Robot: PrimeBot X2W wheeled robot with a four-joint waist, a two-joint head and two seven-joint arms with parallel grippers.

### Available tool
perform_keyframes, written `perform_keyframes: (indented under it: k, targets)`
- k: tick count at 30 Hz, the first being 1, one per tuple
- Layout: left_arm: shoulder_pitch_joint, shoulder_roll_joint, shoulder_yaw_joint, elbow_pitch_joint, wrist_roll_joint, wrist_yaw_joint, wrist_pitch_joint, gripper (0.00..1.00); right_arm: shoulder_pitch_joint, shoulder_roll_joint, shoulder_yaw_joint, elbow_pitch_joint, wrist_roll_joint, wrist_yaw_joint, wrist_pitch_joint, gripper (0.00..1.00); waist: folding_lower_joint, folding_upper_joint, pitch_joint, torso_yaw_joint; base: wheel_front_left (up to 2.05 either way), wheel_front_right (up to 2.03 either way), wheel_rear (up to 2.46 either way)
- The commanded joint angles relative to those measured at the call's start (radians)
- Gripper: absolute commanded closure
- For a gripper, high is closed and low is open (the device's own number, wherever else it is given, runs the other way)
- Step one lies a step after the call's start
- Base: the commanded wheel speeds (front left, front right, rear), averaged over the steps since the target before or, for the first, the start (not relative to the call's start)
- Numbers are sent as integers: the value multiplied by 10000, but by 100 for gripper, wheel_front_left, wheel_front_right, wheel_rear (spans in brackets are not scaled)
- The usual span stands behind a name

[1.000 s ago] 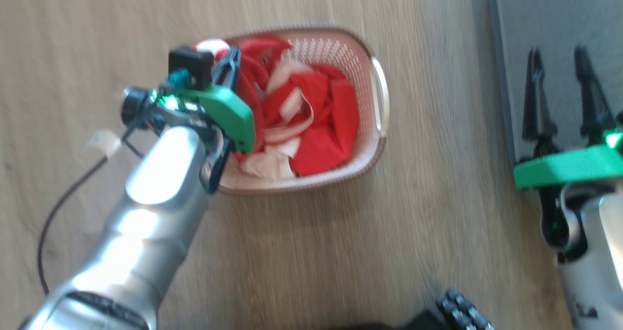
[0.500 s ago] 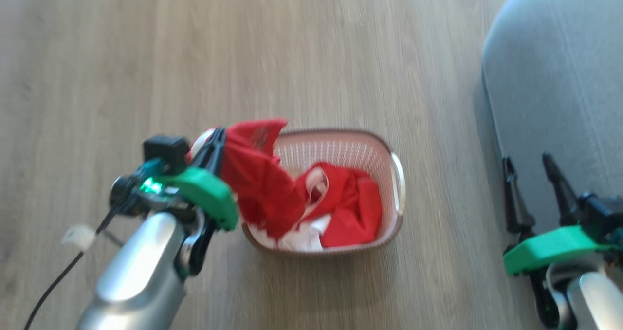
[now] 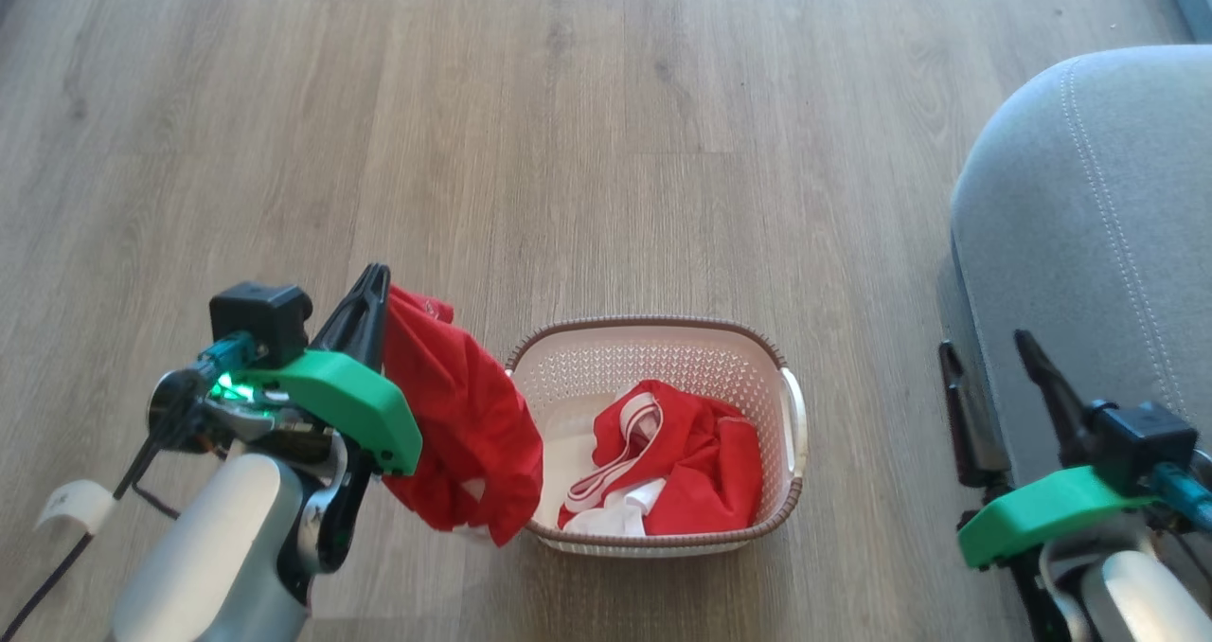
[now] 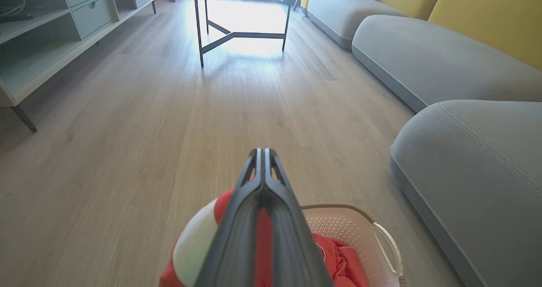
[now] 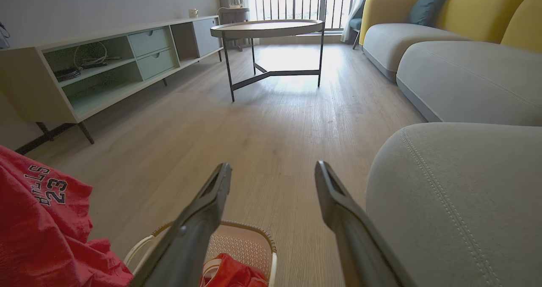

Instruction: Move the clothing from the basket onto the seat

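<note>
1. A bright red garment (image 3: 464,443) hangs bunched in soft folds from the left gripper (image 3: 371,287), clear of the floor and just left of the basket. Its lower end droops over the basket's near left corner; you cannot tell whether it touches the rim.
2. In the right wrist view, the same garment (image 5: 42,227) shows dark printed letters and digits. In the left wrist view, a white panel (image 4: 190,244) sits beside the fingers.
3. A second garment (image 3: 705,472), red with white trim bands, lies crumpled inside the basket, towards its right side.
4. The left gripper (image 4: 263,160) has its jaws pressed together, pinching the red fabric between them.
5. The basket (image 3: 653,324) is cream with perforated walls and a brown braided rim. It stands upright on the wooden floor (image 3: 606,131), and part of its pale bottom is bare.
6. The seat (image 3: 1089,206), a grey cushion with a rounded corner and double stitching, lies to the basket's right, apart from it.
7. The right gripper (image 3: 985,347) hangs at the seat's edge with its jaws spread, holding nothing.
</note>
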Motion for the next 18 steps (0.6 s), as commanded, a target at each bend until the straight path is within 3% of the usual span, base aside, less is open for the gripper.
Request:
perform_keyframes:
  k: [1,8,18]
  targets:
    - [-385,356,516,-505,-77,50,36,100,-265,-289,256,-265,56,71,-49,0,2,-1,2,26,0,0,0]
    - [-633,515,455,-1300,31,133,329,100,-772,-604,1626,-195,30,71,-49,0,2,-1,-67,140,0,0,0]
    - [-1185,329,-139,-2071,229,16,901,100,-3041,-829,5524,316,-29,71,-49,0,2,-1,-195,190,0,0,0]
